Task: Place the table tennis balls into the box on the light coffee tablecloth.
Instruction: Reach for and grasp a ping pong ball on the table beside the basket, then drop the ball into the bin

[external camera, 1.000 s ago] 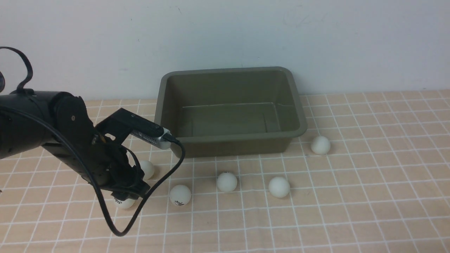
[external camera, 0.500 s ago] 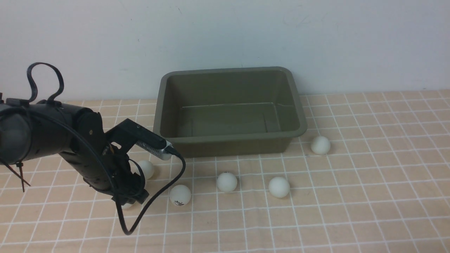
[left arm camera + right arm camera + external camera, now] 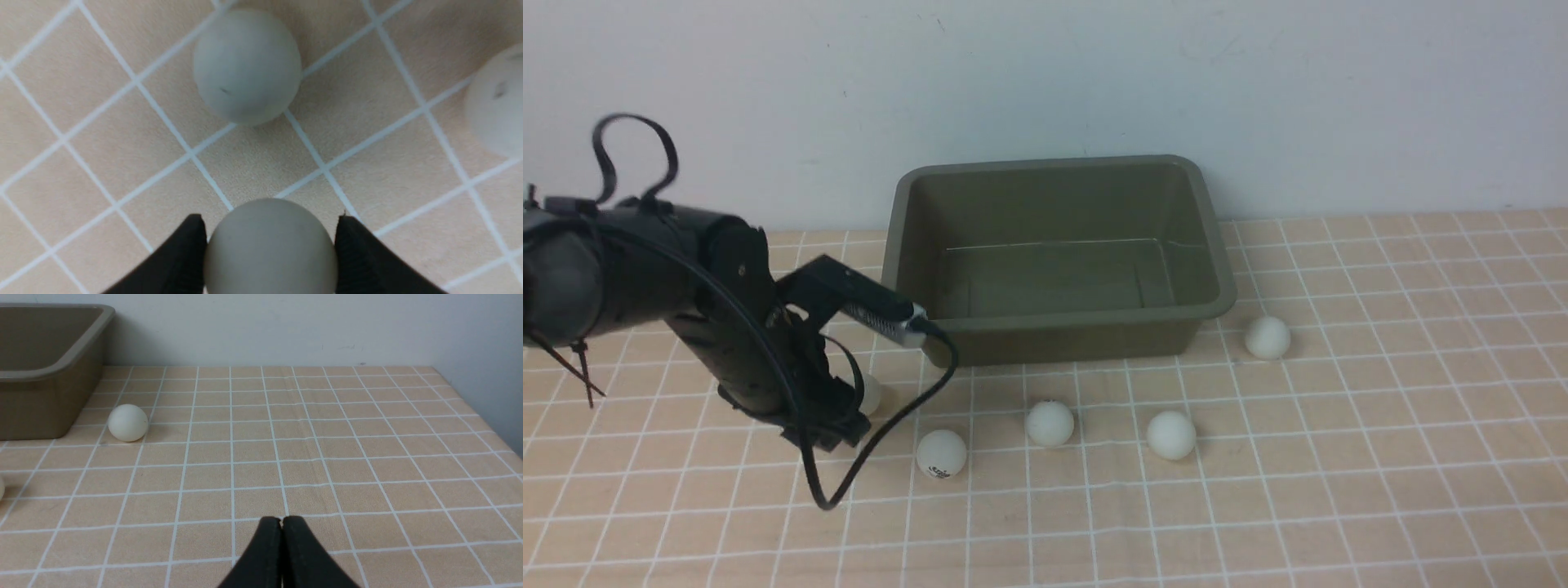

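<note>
In the left wrist view my left gripper [image 3: 270, 222] is shut on a white table tennis ball [image 3: 269, 245], one black finger against each side of it. A second ball [image 3: 247, 67] lies on the light coffee tablecloth [image 3: 102, 134] just beyond it, and a third ball [image 3: 496, 102] is at the frame's edge. In the front view the left gripper [image 3: 827, 433] hangs low, left of the olive-green box [image 3: 1054, 341], and the held ball is hidden. Loose balls [image 3: 942, 454] [image 3: 1049, 424] [image 3: 1171, 434] [image 3: 1267, 337] lie before the box. My right gripper [image 3: 281, 522] is shut on nothing.
A black cable [image 3: 882, 441] loops down from my left wrist camera onto the cloth. One ball [image 3: 872, 394] sits half hidden behind my left wrist. A white wall [image 3: 1045, 82] stands right behind the box. In the right wrist view the tablecloth's right edge [image 3: 490, 424] drops off.
My left gripper has come down over the front-left ball, shut on it and risen a little toward the box. That ball is gone from the cloth. The other balls have not moved.
</note>
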You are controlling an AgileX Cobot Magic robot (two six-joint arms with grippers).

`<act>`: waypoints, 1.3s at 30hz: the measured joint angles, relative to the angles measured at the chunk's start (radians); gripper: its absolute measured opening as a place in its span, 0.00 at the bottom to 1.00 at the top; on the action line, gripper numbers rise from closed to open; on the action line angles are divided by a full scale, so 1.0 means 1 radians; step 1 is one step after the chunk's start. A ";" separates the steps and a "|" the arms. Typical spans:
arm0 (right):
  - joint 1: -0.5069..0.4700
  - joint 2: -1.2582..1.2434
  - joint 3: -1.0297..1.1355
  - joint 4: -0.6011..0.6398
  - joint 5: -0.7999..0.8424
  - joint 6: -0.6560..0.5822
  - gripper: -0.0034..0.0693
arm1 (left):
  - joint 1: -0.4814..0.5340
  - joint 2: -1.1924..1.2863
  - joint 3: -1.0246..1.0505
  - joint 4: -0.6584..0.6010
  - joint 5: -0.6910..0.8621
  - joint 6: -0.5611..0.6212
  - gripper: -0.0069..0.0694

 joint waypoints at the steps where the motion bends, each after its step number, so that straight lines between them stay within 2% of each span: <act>1: 0.000 0.000 0.000 0.000 0.000 0.000 0.03 | 0.000 -0.020 -0.030 -0.014 0.036 0.001 0.51; 5: 0.000 0.000 0.000 0.000 0.000 0.000 0.03 | 0.000 -0.056 -0.141 -0.099 0.103 0.033 0.51; 10: 0.000 0.000 0.000 0.000 0.000 0.000 0.03 | 0.000 0.007 -0.338 -0.288 0.122 0.189 0.51; 14: 0.000 0.000 0.000 0.000 0.000 0.000 0.03 | -0.002 0.129 -0.496 -0.380 0.165 0.295 0.51; 18: 0.000 0.000 0.000 0.000 0.000 0.000 0.03 | -0.003 0.235 -0.592 -0.381 0.190 0.341 0.55; 19: 0.000 0.000 0.000 0.000 0.000 0.000 0.03 | -0.003 0.270 -0.629 -0.366 0.211 0.341 0.61; 22: 0.000 0.000 0.000 0.000 0.000 0.000 0.03 | -0.003 0.304 -0.695 -0.306 0.281 0.292 0.71; 25: 0.000 0.000 0.000 0.000 0.000 0.000 0.03 | -0.003 0.297 -0.768 -0.215 0.398 0.199 0.73; 28: 0.000 0.000 0.000 0.000 0.000 0.000 0.03 | -0.003 0.274 -0.829 -0.138 0.472 0.105 0.70; 32: 0.000 0.000 0.000 0.000 0.000 0.000 0.03 | -0.003 0.195 -0.861 -0.010 0.492 -0.057 0.56; 33: 0.000 0.000 0.000 0.000 0.000 0.000 0.03 | -0.003 0.188 -0.861 -0.006 0.493 -0.060 0.55; 34: 0.000 0.000 0.000 0.000 0.000 0.000 0.03 | -0.003 0.160 -0.857 0.009 0.496 -0.079 0.49; 35: 0.000 0.000 0.000 0.000 0.000 0.000 0.03 | -0.003 0.155 -0.854 0.015 0.496 -0.081 0.48; 36: 0.000 0.000 0.000 0.000 0.000 0.000 0.03 | 0.002 0.110 -0.828 0.009 0.496 -0.084 0.40; 39: 0.000 0.000 0.000 0.000 0.000 0.000 0.03 | 0.009 0.030 -0.739 -0.012 0.497 -0.058 0.31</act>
